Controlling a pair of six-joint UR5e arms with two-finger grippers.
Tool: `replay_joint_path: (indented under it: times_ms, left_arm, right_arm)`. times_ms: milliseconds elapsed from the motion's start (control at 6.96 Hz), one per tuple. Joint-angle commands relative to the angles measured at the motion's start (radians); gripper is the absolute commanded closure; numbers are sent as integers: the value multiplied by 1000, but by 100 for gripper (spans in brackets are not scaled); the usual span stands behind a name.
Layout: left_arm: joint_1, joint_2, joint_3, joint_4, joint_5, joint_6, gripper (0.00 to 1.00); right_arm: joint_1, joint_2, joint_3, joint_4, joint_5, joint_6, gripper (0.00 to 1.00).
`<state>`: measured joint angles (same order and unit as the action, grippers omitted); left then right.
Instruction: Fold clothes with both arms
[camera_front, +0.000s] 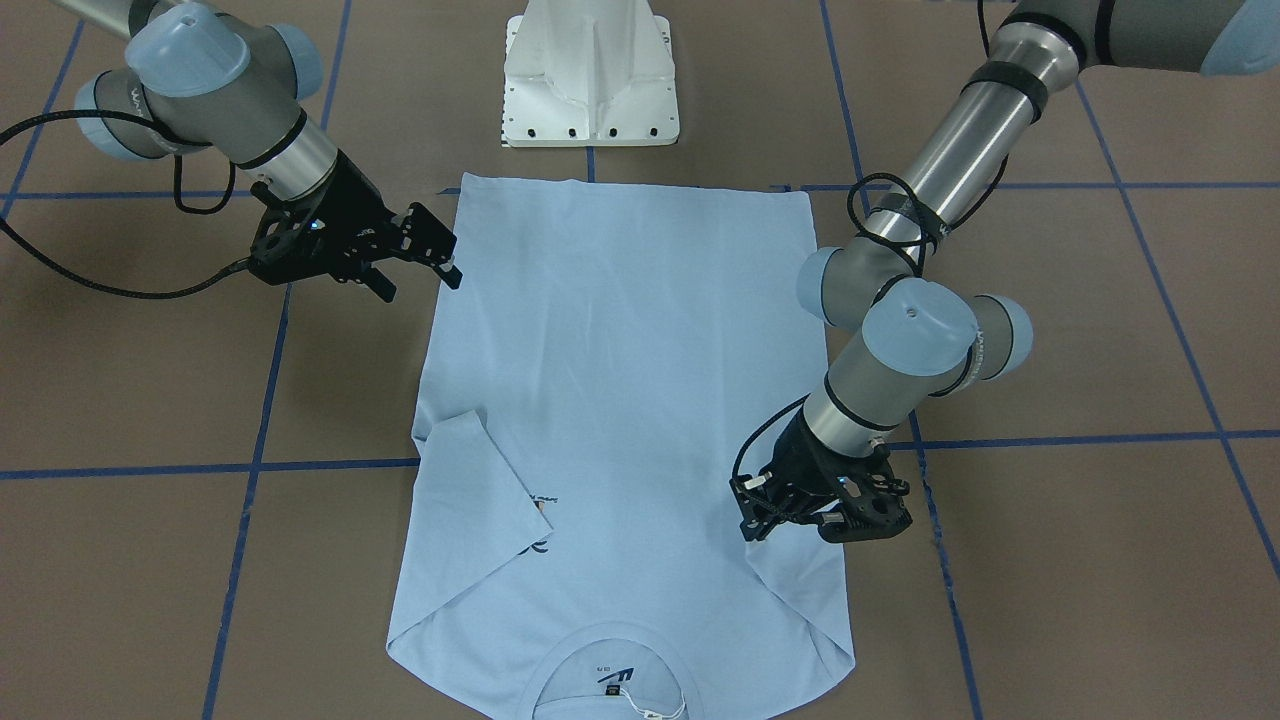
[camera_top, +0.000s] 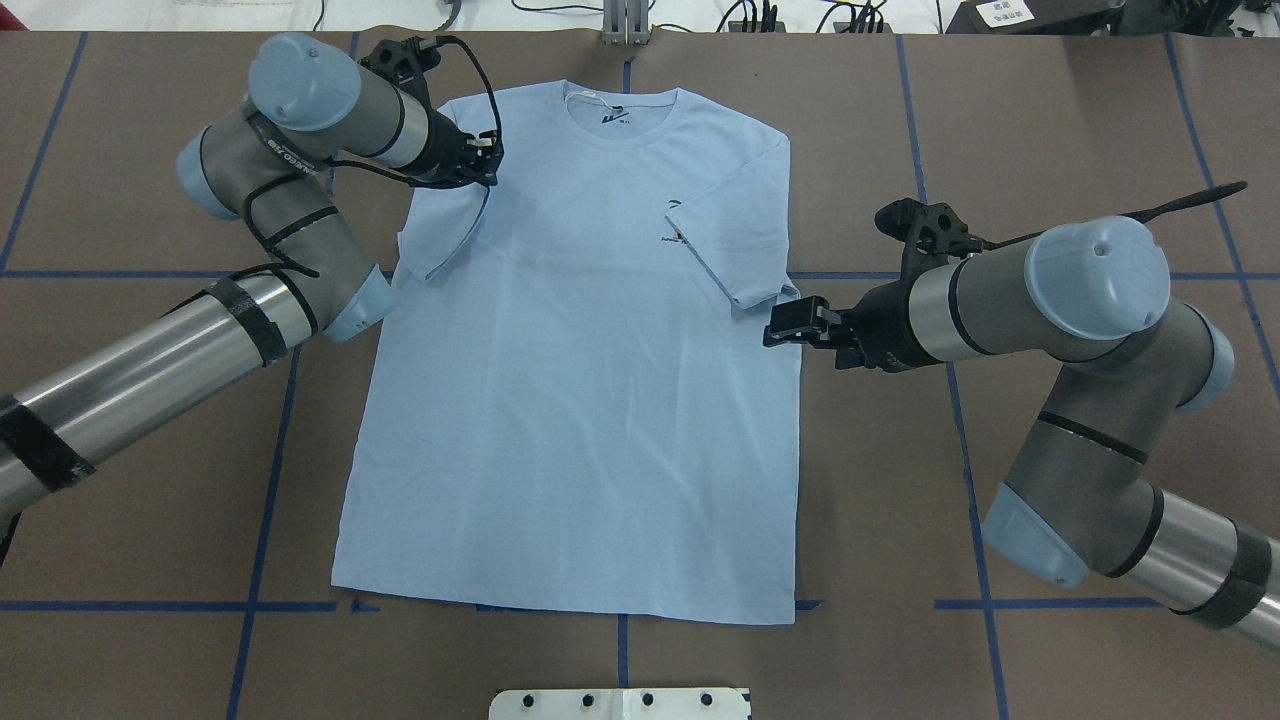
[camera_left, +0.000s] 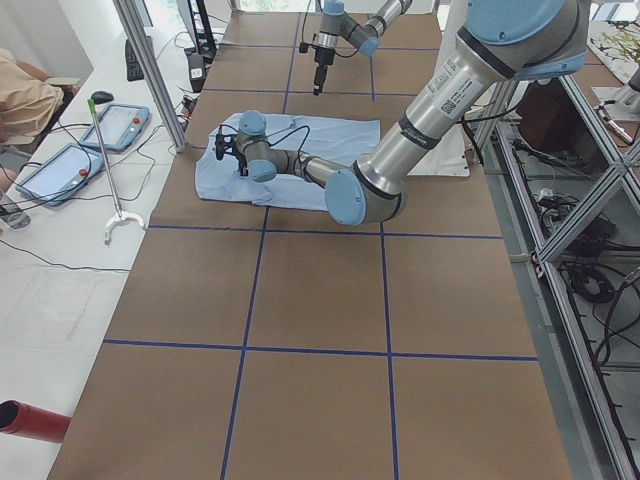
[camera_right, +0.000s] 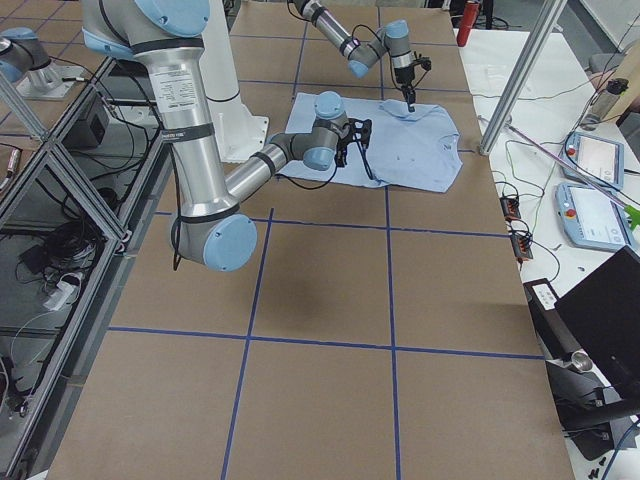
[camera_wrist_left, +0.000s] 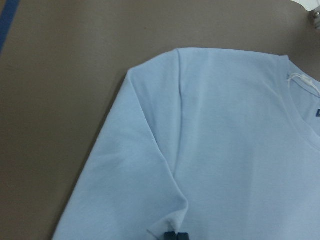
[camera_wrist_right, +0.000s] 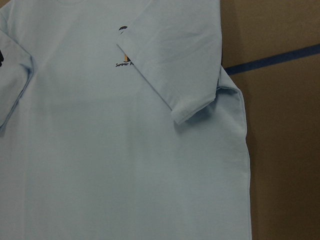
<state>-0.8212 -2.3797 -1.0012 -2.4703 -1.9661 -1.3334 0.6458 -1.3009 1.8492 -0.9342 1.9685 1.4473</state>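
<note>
The light blue T-shirt lies flat, face up, collar away from the robot. The sleeve on the robot's right is folded inward and covers part of the chest print; this also shows in the right wrist view. My left gripper is shut on the other sleeve and holds its edge lifted over the shoulder. Its fingertips pinch bunched fabric. My right gripper is open and empty, just beside the shirt's right edge below the folded sleeve. It also shows in the front view.
The white pedestal base stands just behind the shirt's hem. Blue tape lines cross the brown table. Tablets and a metal post stand off the table's far side, where an operator sits.
</note>
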Motion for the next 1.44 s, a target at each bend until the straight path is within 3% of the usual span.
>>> replay_joint_path:
  times_ms: [0,144,575,718,862,1149,1293]
  left_arm:
    - [32,49,-125,-1,-5,-79,35]
    - [62,157,-289,7,-10,-111,35]
    - [109,420,-670,24,-72,-174,30]
    - [112,454,-726,24,-77,-196,29]
    - [114,458,-723,24,-77,-196,29]
    - [114,461,-722,24,-76,-196,29]
    - [116,461,-722,24,-74,-196,28]
  right_arm:
    - [-3,0,2,-3,-3,16,0]
    - [-32,6,4,-5,-20,118,0]
    - [-301,-15,30,-12,-303,353,0]
    - [-442,-44,86,-161,-456,433,0]
    - [-528,-49,195,-406,-532,485,2]
    - [-624,-60,214,-468,-577,599,5]
    - [-643,-69,209,-472,-583,607,17]
